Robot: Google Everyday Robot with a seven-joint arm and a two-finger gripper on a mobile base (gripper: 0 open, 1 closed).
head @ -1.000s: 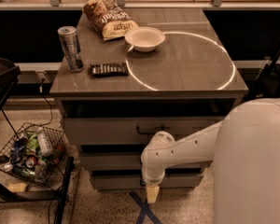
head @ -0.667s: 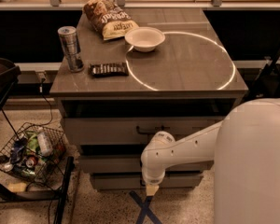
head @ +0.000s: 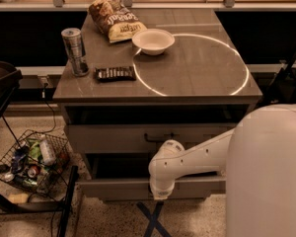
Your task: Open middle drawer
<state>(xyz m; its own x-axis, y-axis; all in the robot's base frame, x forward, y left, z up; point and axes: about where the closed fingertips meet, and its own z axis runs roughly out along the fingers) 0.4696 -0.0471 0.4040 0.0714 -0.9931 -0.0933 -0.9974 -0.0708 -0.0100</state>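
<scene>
The middle drawer (head: 113, 189), low and grey, is seen just below the taller top drawer (head: 108, 138). It is judged rigid and weighty, sliding straight; its centre pull, hidden here, should be taken. The gripper (head: 162, 194) is placed at that front; its grip cannot be told.

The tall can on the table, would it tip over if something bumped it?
Probably: the can is tall and narrow, standing upright, so a high push might topple it. On its side it would likely roll. The gripper is down at the middle drawer, below the can.

The wrist (head: 164, 174) mostly hides the pincer (head: 163, 195) at the middle drawer (head: 113, 188) front.
</scene>
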